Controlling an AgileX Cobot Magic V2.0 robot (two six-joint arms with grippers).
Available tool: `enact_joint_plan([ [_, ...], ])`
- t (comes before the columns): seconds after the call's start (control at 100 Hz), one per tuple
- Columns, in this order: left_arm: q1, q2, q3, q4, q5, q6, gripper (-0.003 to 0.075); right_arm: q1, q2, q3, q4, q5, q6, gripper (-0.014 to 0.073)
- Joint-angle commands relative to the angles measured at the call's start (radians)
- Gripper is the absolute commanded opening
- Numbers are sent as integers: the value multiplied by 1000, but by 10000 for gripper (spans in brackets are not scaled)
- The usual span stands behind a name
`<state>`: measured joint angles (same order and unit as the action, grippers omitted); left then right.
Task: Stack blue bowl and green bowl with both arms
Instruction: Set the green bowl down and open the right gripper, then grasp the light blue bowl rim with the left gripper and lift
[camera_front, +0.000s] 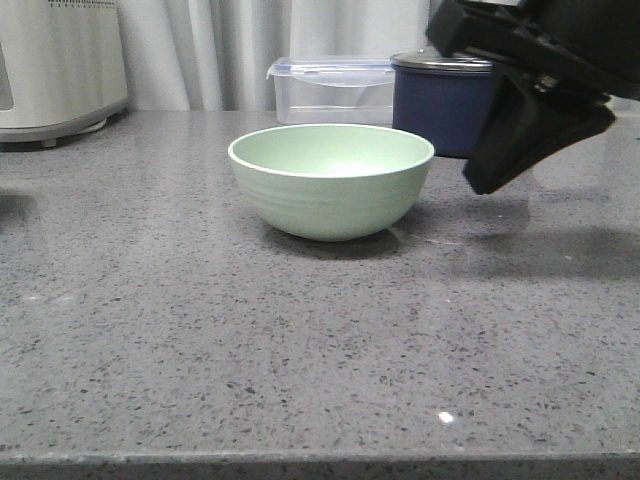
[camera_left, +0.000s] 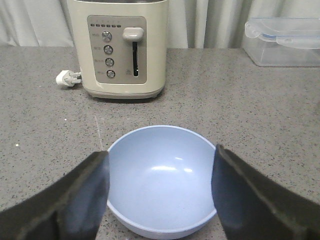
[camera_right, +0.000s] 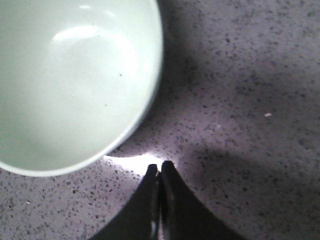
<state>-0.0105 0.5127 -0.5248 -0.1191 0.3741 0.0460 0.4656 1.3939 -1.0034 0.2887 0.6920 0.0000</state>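
A grey speckled countertop (camera_front: 300, 350) carries everything. The cream toaster (camera_left: 119, 47) stands at the back, the clear lidded container (camera_front: 335, 88) beside a navy saucepan (camera_front: 440, 100). The right gripper (camera_front: 530, 110) hangs just right of the green bowl (camera_front: 331, 180), fingertips (camera_right: 152, 175) pressed together on nothing (bowl upright, empty). The left gripper (camera_left: 160, 190) is partly open, whether touching the blue bowl (camera_left: 162, 180) I cannot tell.
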Motion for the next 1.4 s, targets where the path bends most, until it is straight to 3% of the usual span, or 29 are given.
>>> enact_joint_plan([
  [0.0, 2, 10, -34, -8, -83, -9, 438, 25, -4, -24, 23, -55, -18, -29],
  [0.78, 2, 10, -34, -8, -85, -9, 438, 43, 35, -24, 60, -115, -18, -29],
  [0.91, 2, 16, -41, -8, -34, -9, 438, 43, 35, -24, 60, -115, -18, -29],
  [1.11, 23, 120, -111, -5, 55, -56, 438, 43, 39, -24, 60, -115, -18, -29],
  [1.39, 133, 331, -267, 13, 153, -58, 438, 43, 39, -24, 60, -115, -18, -29],
])
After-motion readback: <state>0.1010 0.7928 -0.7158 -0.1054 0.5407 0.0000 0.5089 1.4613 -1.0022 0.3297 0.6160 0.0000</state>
